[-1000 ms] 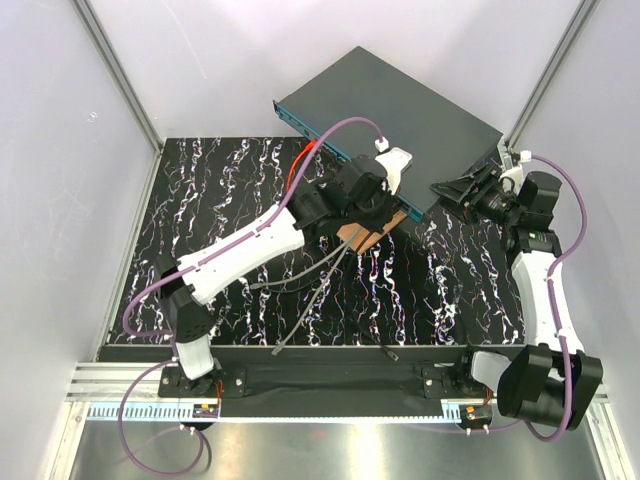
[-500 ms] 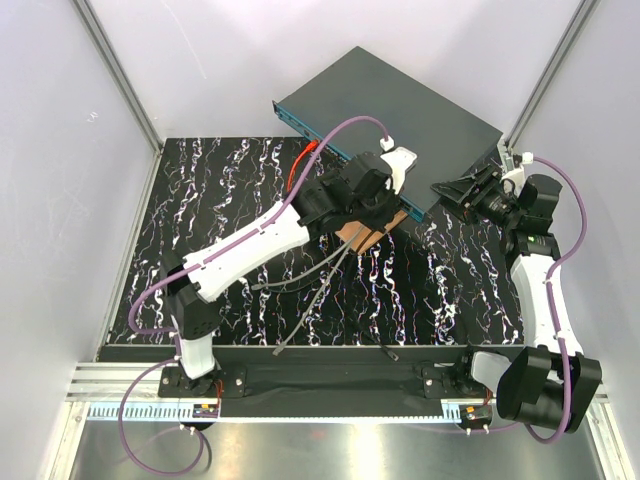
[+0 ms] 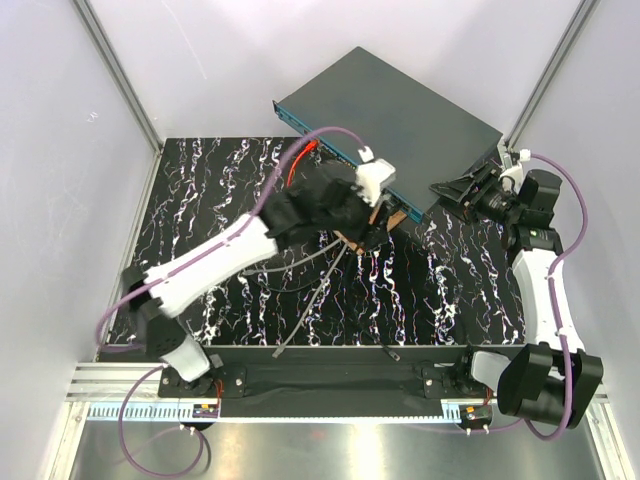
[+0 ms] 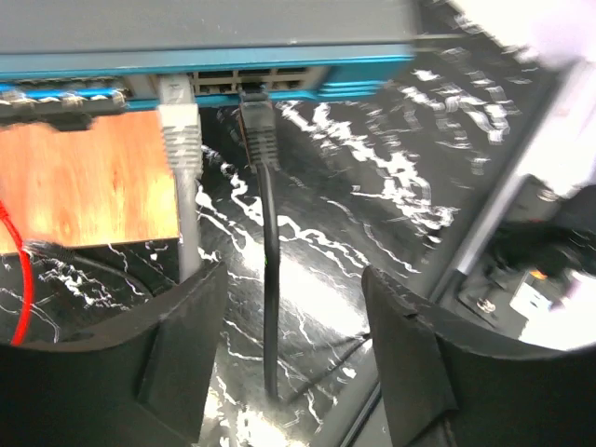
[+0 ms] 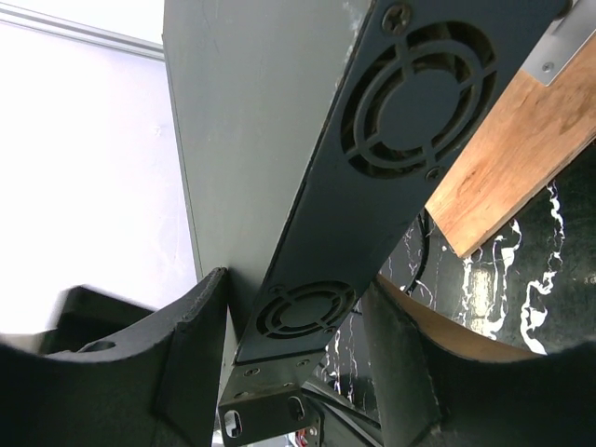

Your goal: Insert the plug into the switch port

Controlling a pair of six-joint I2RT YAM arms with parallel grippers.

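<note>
Two grippers are seen at the switch (image 3: pixel 400 105), which is laid askew at the far side of the black marbled mat (image 3: pixel 210 190), with its blue-teal socket face turned toward the near left. At the left, a red cable (image 3: pixel 297 165) is looped beside that face. Next, the left gripper (image 4: pixel 291 279) is held just before the socket face, with its fingers (image 4: pixel 182 354) spread apart and nothing pinched. A dark cable (image 4: pixel 268 279) is seen running up between them without being touched. In the left wrist view a copper-brown wooden plate (image 4: pixel 84 177) is tucked under the switch's front edge. Just right of it a grey plug (image 4: pixel 179 130) is seated in one socket. Beside that, the dark plug (image 4: pixel 259 126) is set with its tip in the neighbouring socket; how deep cannot be told. At the right, the right gripper (image 5: pixel 296 284) is clamped on the switch's end, one finger on the top and the other on the underside. Fan grilles (image 5: pixel 410 102) are shown on the end face between them.
</note>
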